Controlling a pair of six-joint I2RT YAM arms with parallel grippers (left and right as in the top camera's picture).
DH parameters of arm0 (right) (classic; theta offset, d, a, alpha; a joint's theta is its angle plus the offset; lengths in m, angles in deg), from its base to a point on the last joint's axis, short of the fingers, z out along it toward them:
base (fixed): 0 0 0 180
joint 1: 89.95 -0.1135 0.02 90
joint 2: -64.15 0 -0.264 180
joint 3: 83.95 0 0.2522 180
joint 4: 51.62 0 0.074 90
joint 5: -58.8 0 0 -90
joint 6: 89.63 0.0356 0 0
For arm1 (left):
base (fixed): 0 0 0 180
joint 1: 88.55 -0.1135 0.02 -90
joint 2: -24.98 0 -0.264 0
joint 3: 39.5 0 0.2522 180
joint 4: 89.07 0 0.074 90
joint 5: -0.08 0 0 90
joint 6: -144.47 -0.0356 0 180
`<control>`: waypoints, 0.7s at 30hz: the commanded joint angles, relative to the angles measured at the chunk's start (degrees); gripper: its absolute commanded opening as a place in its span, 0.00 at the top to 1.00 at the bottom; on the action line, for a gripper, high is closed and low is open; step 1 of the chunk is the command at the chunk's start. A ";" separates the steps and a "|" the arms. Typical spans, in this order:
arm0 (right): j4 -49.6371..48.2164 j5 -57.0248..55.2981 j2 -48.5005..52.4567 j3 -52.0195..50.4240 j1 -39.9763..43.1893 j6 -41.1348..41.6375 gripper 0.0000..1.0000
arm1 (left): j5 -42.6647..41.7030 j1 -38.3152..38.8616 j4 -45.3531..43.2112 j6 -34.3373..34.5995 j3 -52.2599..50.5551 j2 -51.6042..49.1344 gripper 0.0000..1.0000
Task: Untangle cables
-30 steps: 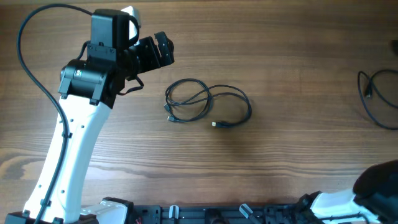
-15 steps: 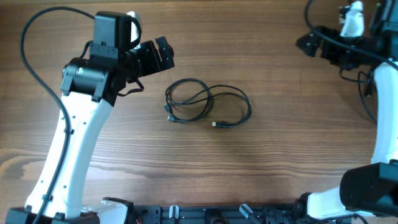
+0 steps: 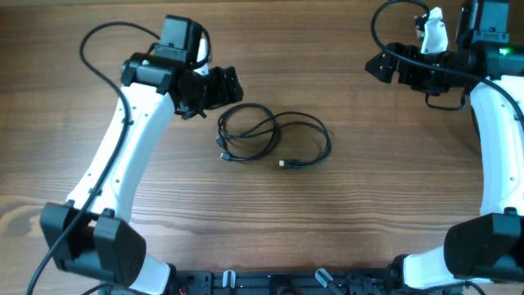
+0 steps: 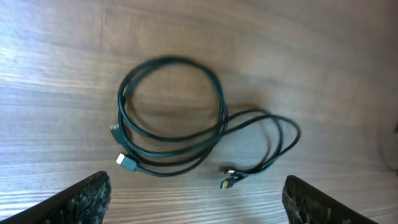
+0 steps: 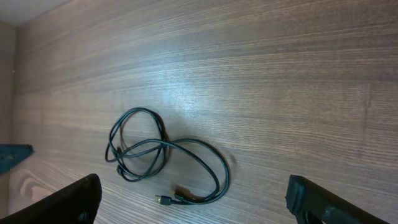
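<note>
Two cables [image 3: 273,137], perhaps, lie coiled; left gripper [image 3: 229,88] and right gripper [image 3: 378,65] both spread, empty.

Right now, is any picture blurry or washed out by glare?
Overhead: evenly lit, cables sharp. Left wrist: pale glare on the table at upper left; the fingers blurred. Right wrist: bright sheen above the cables; its fingers soft too.

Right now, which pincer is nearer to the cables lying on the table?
Left. The left pincer hangs open close beside the round coil of the cables, not touching. The right pincer, also open, is well away across the table on the other side.
</note>
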 commanded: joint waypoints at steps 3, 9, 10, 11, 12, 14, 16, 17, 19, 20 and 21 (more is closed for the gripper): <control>0.13 -0.59 0.13 -0.48 -0.22 -1.25 0.03 | -2.14 2.43 2.25 -12.70 0.26 -2.86 0.12; 0.26 -0.57 0.13 -0.48 -0.22 -1.25 0.04 | -2.25 3.82 0.59 -37.33 -2.29 -5.35 0.13; 0.33 -0.57 0.13 -0.48 -0.22 -1.25 0.03 | -2.27 3.82 -1.01 -39.50 -3.28 -6.27 0.13; 0.35 -0.59 0.13 -0.48 -0.22 -1.27 0.03 | -2.80 3.87 -1.90 -41.16 -3.72 -7.04 0.13; 0.35 -0.59 0.13 -0.48 -0.22 -1.22 0.03 | -4.22 3.89 -2.78 -43.25 -4.17 -8.15 0.13; 0.35 -0.59 0.13 -0.48 -0.22 -1.25 0.03 | -6.64 4.04 -3.69 -46.38 -4.81 -9.99 0.12; 0.42 -0.59 0.13 -0.48 -0.22 -1.22 0.03 | -7.56 4.52 -4.35 -49.46 -5.01 -12.20 0.12; 0.42 -0.59 0.13 -0.48 -0.22 -1.25 0.03 | -7.58 4.76 -4.90 -50.49 -5.11 -13.16 0.12; 0.42 -0.59 0.13 -0.48 -0.22 -1.22 0.03 | -7.58 5.25 -6.51 -50.60 -5.31 -14.97 0.12; 0.42 -0.59 0.13 -0.48 -0.22 -1.25 0.03 | -7.56 5.42 -6.97 -50.60 -5.33 -15.67 0.12; 0.46 -0.59 0.13 -0.48 -0.22 -1.22 0.04 | -7.54 5.64 -7.76 -50.60 -5.31 -16.35 0.14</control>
